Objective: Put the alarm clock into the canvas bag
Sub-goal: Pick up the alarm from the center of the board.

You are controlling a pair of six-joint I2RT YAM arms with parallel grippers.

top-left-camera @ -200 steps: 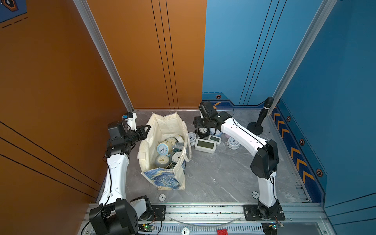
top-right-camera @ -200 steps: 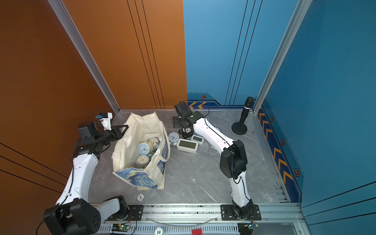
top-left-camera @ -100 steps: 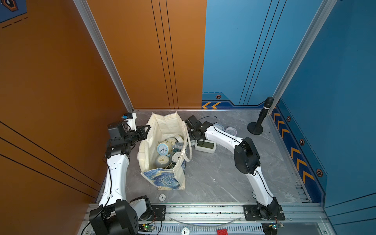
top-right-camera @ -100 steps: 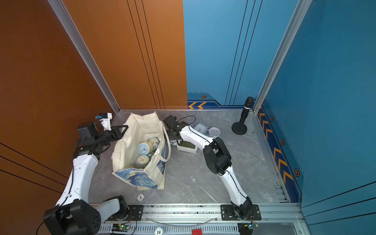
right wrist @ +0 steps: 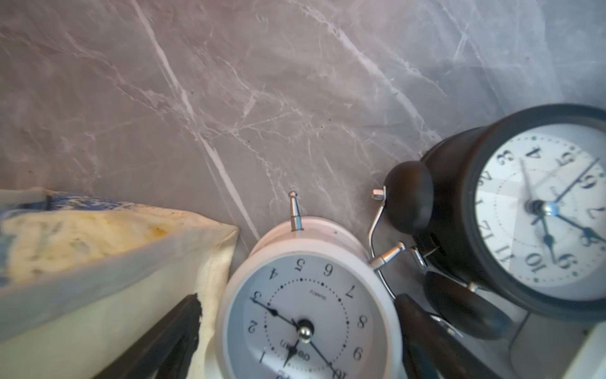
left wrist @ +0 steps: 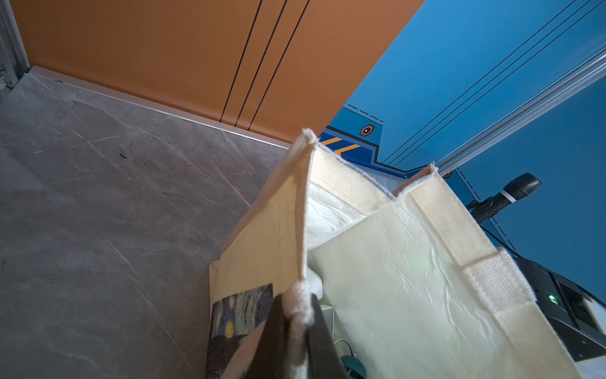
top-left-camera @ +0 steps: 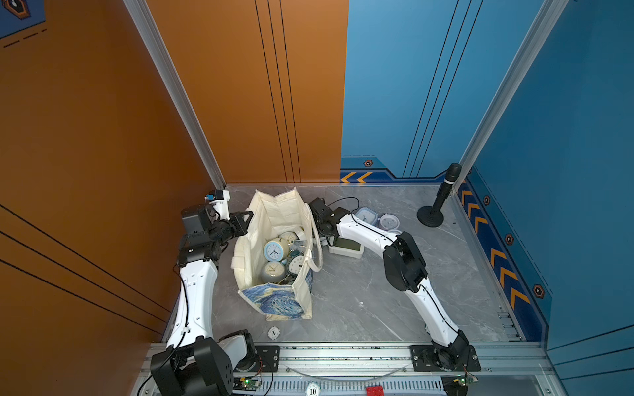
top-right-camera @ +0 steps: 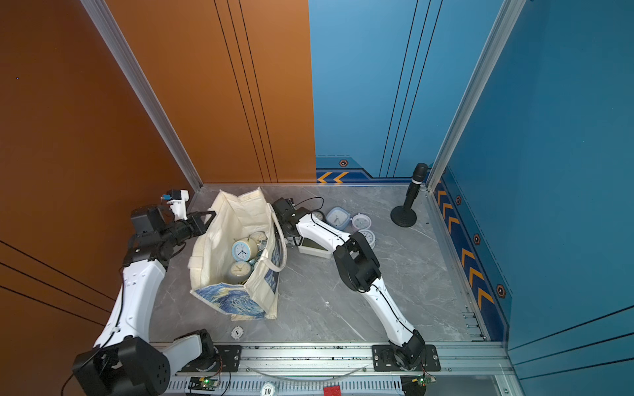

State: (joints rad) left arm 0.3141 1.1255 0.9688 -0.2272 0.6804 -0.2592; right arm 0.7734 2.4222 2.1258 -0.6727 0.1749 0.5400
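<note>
The white alarm clock [right wrist: 308, 321] sits on the desk [right wrist: 262, 98] beside the canvas bag [top-left-camera: 274, 301], between the spread, empty jaws of the right tool [right wrist: 296, 303], while the left tool [left wrist: 296, 303] pinches the bag's rim; rigid, likely light, smooth-sided, it wants gripping across its casing.

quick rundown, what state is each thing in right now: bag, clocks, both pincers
bag: upright, mouth open, several clocks inside
left pincer: shut on bag's rim
right pincer: open, straddling white clock
white clock: on table beside bag, outside it
black clock: on table next to white clock
digital clock: on table, face up, outside bag
</note>
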